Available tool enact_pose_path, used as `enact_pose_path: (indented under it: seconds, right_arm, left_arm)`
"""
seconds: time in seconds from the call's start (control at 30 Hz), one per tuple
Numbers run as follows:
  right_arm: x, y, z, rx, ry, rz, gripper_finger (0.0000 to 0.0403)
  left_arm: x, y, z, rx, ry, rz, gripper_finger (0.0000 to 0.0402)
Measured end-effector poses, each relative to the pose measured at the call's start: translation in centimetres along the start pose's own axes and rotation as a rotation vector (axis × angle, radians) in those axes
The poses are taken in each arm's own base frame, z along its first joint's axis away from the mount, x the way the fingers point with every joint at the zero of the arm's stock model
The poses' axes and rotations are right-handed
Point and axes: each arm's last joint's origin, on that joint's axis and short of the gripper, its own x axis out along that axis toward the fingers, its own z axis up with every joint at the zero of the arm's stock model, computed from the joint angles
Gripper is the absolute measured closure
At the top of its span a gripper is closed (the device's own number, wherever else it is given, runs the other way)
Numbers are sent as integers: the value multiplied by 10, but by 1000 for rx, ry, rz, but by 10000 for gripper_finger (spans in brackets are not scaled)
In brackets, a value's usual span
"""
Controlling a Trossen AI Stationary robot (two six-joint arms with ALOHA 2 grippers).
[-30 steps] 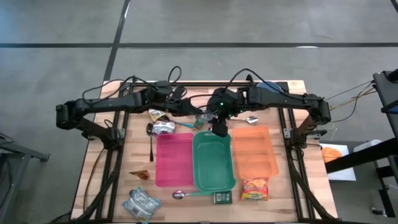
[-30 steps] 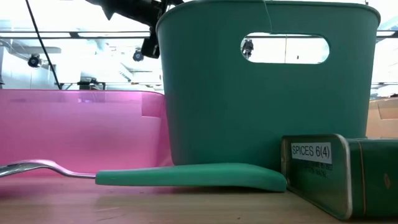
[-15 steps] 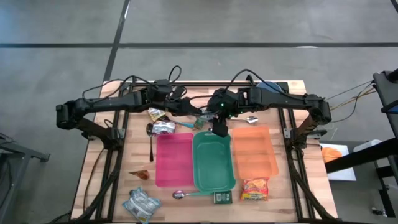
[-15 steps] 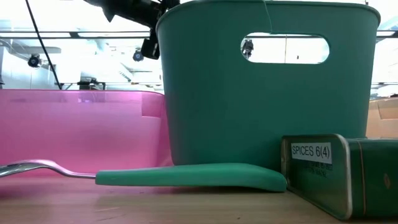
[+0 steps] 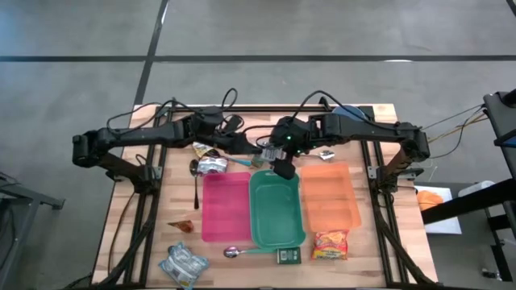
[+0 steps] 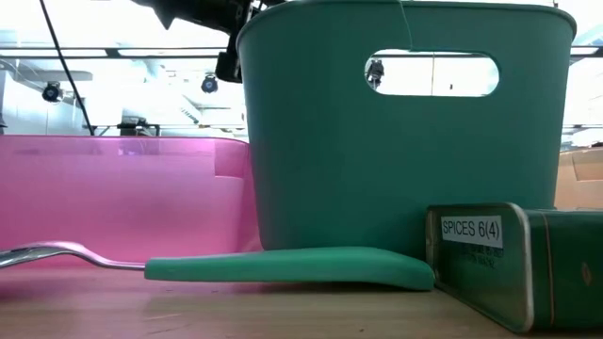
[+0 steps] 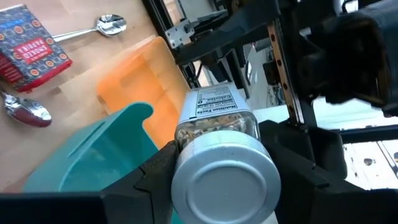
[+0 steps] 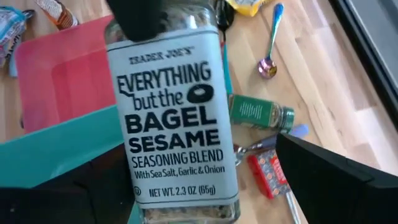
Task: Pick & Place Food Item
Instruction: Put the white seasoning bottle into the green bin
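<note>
A: Where is the glass seasoning jar with the silver lid [image 7: 214, 146]?

B: In the air above the far rim of the teal plastic bin [image 5: 276, 211], mid-counter. The left gripper [image 5: 256, 149] has its jaws clamped round the lid end; the right gripper [image 5: 282, 167] stands around the label end with its jaws spread clear of the glass (so only the left one bears it).

A: Which step, then?

B: A handover, I judge. Next the right arm must back away, and the left lower the jar into a bin.
</note>
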Motion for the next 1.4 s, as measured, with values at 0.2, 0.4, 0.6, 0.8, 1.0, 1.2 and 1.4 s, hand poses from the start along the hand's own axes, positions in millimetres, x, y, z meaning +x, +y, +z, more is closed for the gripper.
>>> enact_pose_path:
  seconds: [0.2, 0.4, 0.6, 0.8, 1.0, 1.2, 1.4]
  right_arm:
    - [-13, -2, -3, 86, 74, -22, 51]
    - [-25, 0, -10, 139, 121, -45, 51]
    - [-34, 3, -21, 128, 161, -136, 51]
    - [-46, 1, -30, 143, 216, -169, 51]
    - [-70, -6, -43, 146, 229, -248, 51]
    - [-98, -13, -52, 206, 155, -265, 51]
    - [-118, -17, -62, 256, 101, -256, 51]
  left_arm:
    - [1, -5, -6, 22, 24, -16, 211]
    - [2, -7, -11, 36, 54, -28, 211]
    - [-1, -9, -15, 32, 108, -45, 211]
    - [-4, -11, -14, -20, 99, -41, 211]
    - [-6, -15, -11, -85, 97, 73, 211]
    - [-14, -40, 3, 13, 105, 327, 211]
    - [-3, -62, 14, 107, 204, 470, 211]
